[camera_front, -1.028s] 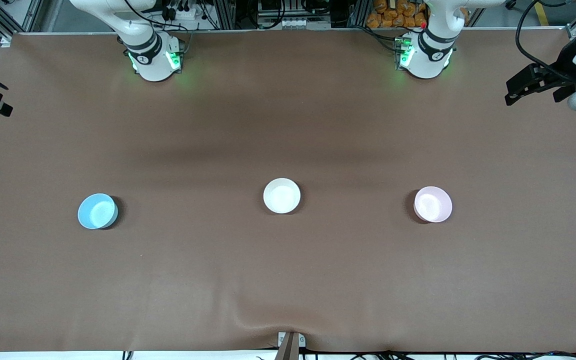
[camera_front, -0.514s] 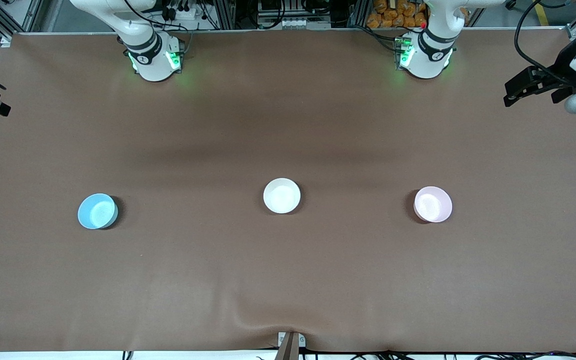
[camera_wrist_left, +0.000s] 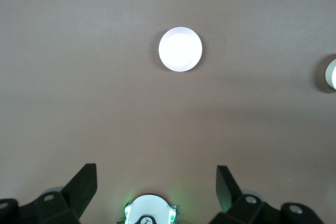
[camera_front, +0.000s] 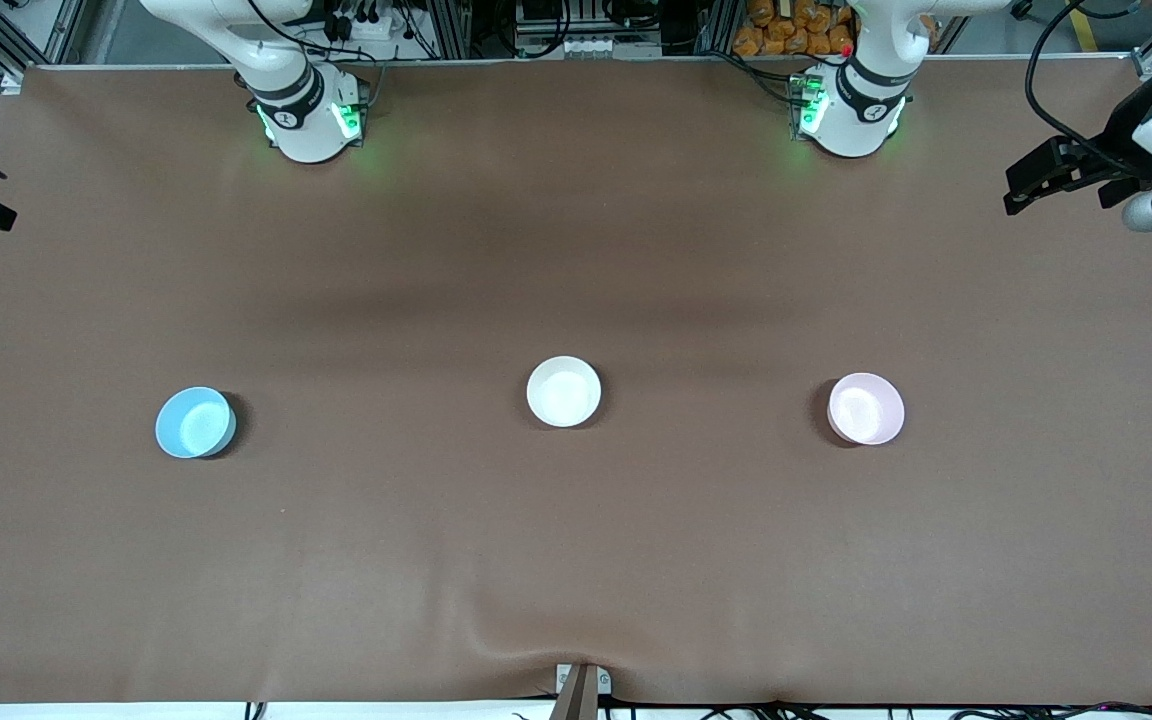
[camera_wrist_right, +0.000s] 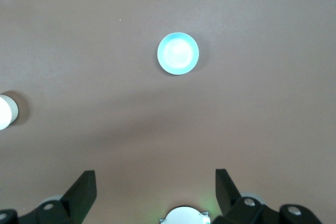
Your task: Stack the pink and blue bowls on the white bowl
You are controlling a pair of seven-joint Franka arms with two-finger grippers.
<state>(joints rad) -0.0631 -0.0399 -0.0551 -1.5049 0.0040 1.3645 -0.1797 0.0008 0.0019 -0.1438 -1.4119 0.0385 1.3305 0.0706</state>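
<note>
One brown table [camera_front: 576, 250] fills the front view, its four edges running nearly to the frame. Two white arm bases stand along its robot-side edge, the right arm's base [camera_front: 304, 115] and the left arm's base [camera_front: 851, 115], each lit green. Both arms are cut off above their bases. The left gripper [camera_wrist_left: 156, 190] hangs high over the table at the left arm's end, fingers spread wide with nothing between them; the right gripper [camera_wrist_right: 156, 190] hangs likewise at the right arm's end, only partly visible at the front view's margin. Three bowls sit in a row, well apart: one white bowl [camera_front: 563, 391] mid-table, one pink bowl [camera_front: 866, 408] toward the left arm's end, one blue bowl [camera_front: 195, 422] toward the right arm's end.
</note>
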